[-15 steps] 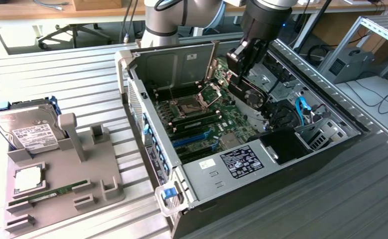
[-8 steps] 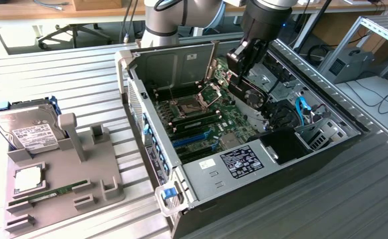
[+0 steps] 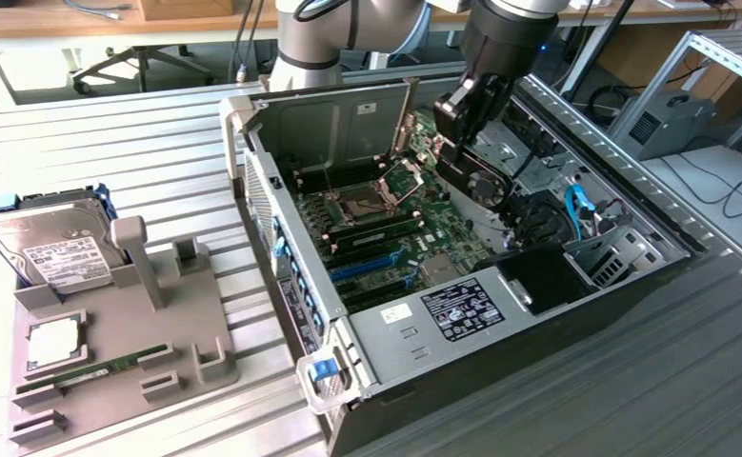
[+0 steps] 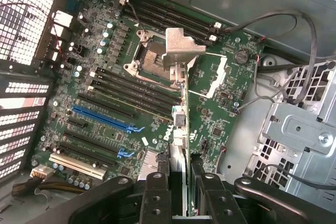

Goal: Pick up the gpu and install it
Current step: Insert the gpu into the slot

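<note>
My gripper is shut on the gpu, a dark card with a black cooler that hangs on edge above the motherboard inside the open computer case. In the wrist view the gpu appears edge-on between my two black fingers, with its silver end bracket at the far end. It hovers over the motherboard, beside the CPU socket and some way from the blue slots. My gripper clamps the card's near end.
At the exterior view's left a grey holder tray carries a hard drive, a CPU and a green memory stick. A metal drive cage and loose cables flank the board. The case walls stand around it.
</note>
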